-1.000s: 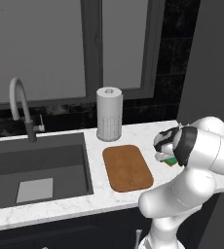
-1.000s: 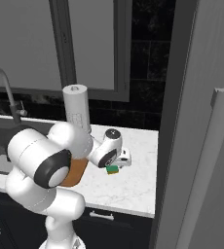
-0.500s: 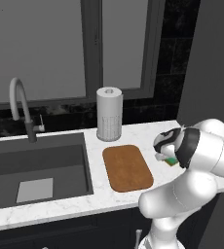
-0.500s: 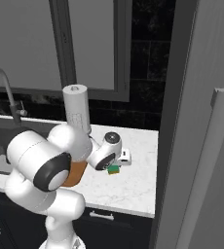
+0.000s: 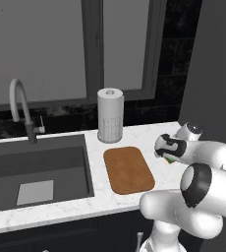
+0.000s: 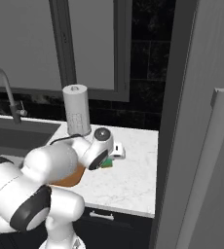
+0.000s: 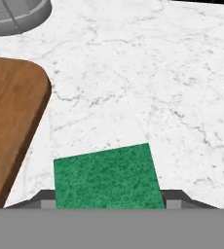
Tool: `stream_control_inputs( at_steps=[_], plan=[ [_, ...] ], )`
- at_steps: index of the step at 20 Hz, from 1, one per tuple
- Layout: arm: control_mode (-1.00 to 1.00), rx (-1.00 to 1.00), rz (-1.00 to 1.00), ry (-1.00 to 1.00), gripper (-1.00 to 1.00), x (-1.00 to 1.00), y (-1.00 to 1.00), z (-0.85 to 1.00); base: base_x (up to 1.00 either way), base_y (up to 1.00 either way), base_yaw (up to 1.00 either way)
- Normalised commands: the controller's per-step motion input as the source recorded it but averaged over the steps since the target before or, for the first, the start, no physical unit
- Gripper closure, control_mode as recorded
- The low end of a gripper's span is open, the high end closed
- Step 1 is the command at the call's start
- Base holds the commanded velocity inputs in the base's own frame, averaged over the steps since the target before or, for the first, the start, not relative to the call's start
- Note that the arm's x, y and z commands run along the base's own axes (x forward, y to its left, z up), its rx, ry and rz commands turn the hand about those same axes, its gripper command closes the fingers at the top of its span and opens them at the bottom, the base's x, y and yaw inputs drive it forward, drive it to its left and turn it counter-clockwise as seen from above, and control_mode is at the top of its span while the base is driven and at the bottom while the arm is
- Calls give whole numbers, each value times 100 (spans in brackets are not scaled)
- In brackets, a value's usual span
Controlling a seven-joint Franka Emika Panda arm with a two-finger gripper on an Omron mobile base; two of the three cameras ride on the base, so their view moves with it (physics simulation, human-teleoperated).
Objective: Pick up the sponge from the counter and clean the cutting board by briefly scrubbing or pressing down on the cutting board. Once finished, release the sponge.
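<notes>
Compared with a second ago, your gripper (image 7: 109, 200) has drawn its fingers (image 7: 46, 198) in from wide apart until they sit against the two short sides of the sponge (image 7: 107, 176); in the hand view a dark tip shows at each lower corner of the green block, so you are now gripping the sponge. In the base views the hand and the sponge have both shifted, so the grip looks just made and the lift has begun; whether the sponge is already clear of the surface (image 7: 148, 82) I cannot tell. That puts you at the end of the pick-up step, with the carry to the cutting board (image 5: 128, 170) and the scrub still to do. The sponge is near the right end of the surface, just beside the board's right edge but apart from it, toward the surface's front half. It shows a rough, even green top with square corners, turned slightly askew, and the right base view catches a strip of yellow under the green (image 6: 105, 165). The board is bare brown wood with rounded corners, lying flat in front of the paper towel roll (image 5: 110, 114).
</notes>
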Motion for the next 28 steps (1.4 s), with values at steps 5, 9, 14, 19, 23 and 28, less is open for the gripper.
stream_control_inputs(
  at_steps=[5, 9, 14, 19, 23, 28],
  plan=[
    [-100, 7, -2, 11, 100, 0, 61, 90, 0, 0, 0],
    [-100, 12, 0, 0, 100, 0, 52, 23, 0, 0, 0],
    [-100, 1, -1, -10, 100, 0, 77, 0, 0, 0, 0],
    [-100, 0, -16, -12, 100, 8, 77, 0, 0, 0, 0],
    [-100, 0, -27, 0, 100, 27, 47, 2, 0, 0, 0],
    [-100, 5, -18, 5, 100, 6, 16, 20, 0, 0, 0]
  ],
)
